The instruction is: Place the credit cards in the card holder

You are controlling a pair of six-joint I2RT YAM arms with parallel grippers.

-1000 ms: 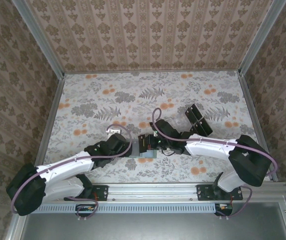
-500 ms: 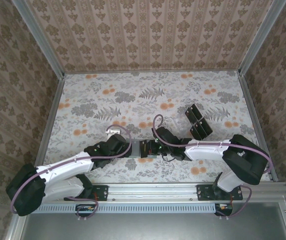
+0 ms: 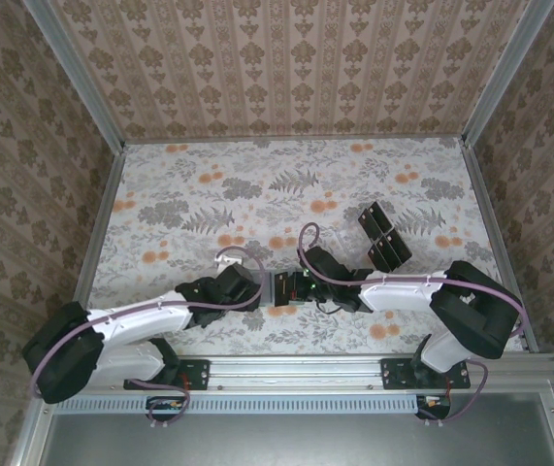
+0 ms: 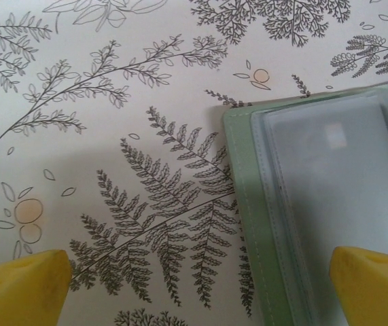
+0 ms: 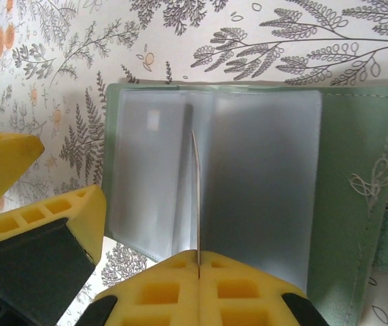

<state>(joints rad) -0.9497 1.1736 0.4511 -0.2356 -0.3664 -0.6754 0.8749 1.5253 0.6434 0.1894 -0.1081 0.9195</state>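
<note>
— Status, right gripper (image 5: pixel 198 266)?
— Fingers pinched tight on one credit card (image 5: pixel 196 183), held edge-on above the open card holder (image 5: pixel 346 204), centre frame.
— And the left gripper (image 4: pixel 197 282)?
— Spread wide, grasping nothing; the card holder fills its lower right.

left claw (image 4: pixel 197 288) spread wide, right claw (image 5: pixel 198 261) pinched tight.
</note>
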